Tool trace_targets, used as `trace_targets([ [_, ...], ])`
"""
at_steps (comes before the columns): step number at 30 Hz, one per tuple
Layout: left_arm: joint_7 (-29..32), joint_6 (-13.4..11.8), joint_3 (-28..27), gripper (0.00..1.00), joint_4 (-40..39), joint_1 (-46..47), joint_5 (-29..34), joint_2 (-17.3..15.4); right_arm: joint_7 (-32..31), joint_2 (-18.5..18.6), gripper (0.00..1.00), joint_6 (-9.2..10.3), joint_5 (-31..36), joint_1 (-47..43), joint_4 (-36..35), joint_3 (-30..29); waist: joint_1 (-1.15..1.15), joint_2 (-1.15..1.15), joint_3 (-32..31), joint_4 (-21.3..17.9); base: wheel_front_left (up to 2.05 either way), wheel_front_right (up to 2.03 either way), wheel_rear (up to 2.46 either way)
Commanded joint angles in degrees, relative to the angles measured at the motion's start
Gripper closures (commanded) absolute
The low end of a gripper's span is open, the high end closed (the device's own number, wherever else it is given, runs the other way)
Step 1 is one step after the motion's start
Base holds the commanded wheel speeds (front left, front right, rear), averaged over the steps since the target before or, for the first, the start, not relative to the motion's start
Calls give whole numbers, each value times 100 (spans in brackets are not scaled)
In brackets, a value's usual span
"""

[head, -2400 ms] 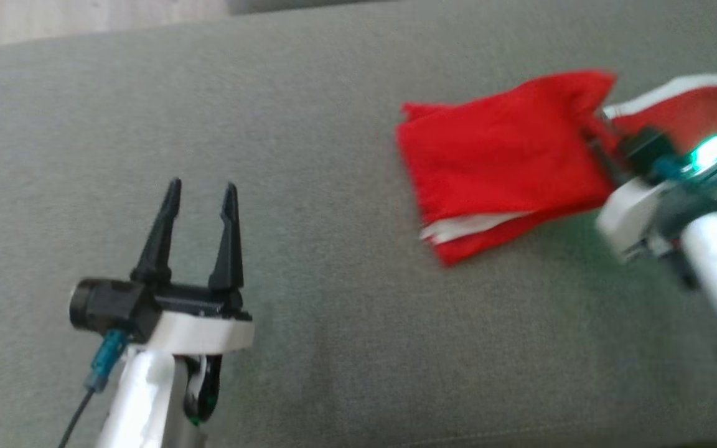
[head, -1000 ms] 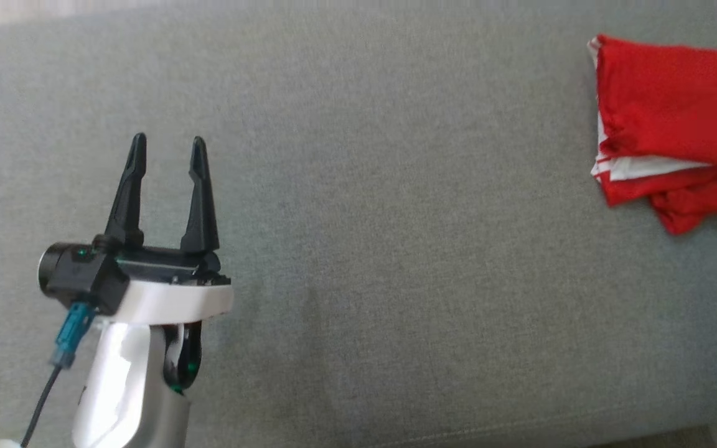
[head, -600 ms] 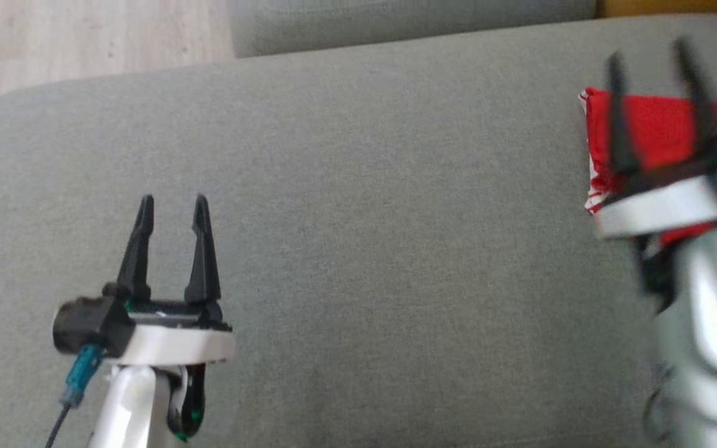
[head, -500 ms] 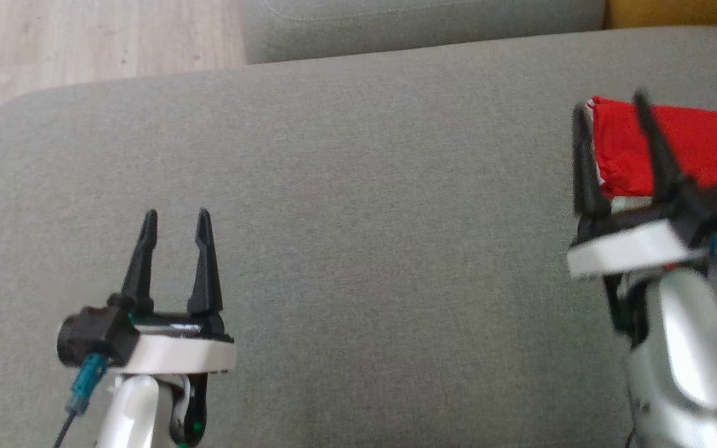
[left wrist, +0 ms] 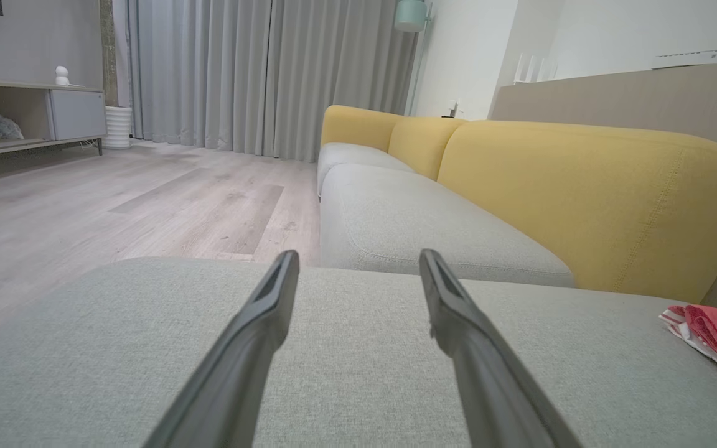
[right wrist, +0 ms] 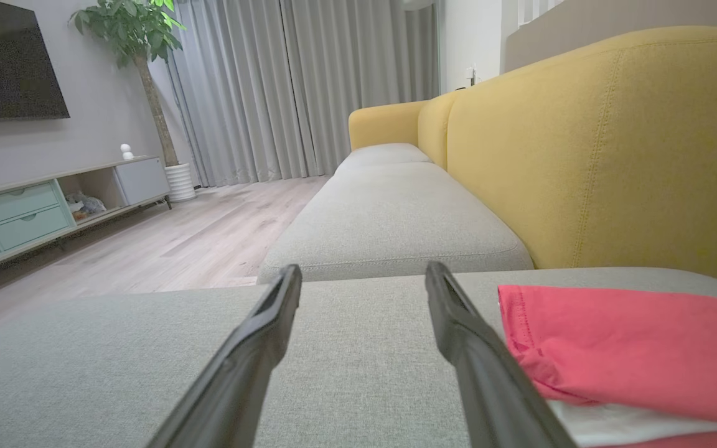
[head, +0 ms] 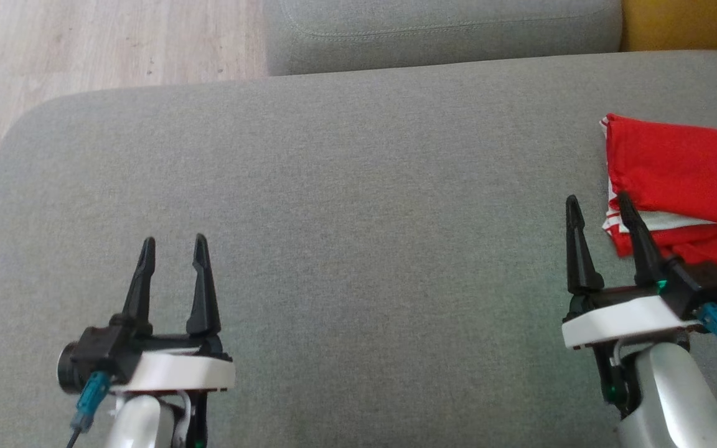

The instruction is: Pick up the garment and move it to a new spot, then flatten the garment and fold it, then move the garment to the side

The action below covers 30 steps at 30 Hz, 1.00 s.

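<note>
So the garment (head: 676, 165) is folded into a compact, roughly rectangular bundle, plain red panel facing up, with white layers and a bit of red-and-white striped trim peeking out along its near-left edge. It lies flat on the grey seat cushion (head: 358, 186), way over at the right end, partly cut off by the head view's right edge. The near corner looks a bit rumpled.

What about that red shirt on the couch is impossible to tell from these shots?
- Head view: the garment runs past the right edge, so its full outline is unknown.
- Any print on it: hidden by the folded layers.
- Right wrist view: a finger of the right gripper covers the garment's near edge; touching or not, unclear.
- Left wrist view: the garment is small, cut by the right edge.
</note>
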State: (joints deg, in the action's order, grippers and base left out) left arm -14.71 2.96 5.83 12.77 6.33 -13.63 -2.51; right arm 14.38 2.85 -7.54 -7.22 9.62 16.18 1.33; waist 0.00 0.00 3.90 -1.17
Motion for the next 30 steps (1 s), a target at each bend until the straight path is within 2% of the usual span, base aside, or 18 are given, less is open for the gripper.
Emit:
trace_targets([
  [1,-29,-36,-162,0,-169,116,-21,-37,61,4,0,5,-23,65,-218,149,0,0,-3,-15,0,0,0],
  [19,-29,-68,-216,0,40,21,-471,-37,62,3,0,5,42,116,-261,367,0,0,-40,-95,0,0,0],
  [20,0,-47,-34,100,218,-85,-476,0,0,-2,100,0,20,1,-63,218,0,0,-39,-96,0,0,0],
  [23,4,-45,-24,100,475,-128,-485,5,-10,-16,100,0,12,-57,173,217,1,0,-36,-96,0,0,0],
  [30,125,-18,-96,100,501,-125,-878,3,-99,1,100,0,-464,-102,169,190,1,0,-54,-84,0,0,0],
])
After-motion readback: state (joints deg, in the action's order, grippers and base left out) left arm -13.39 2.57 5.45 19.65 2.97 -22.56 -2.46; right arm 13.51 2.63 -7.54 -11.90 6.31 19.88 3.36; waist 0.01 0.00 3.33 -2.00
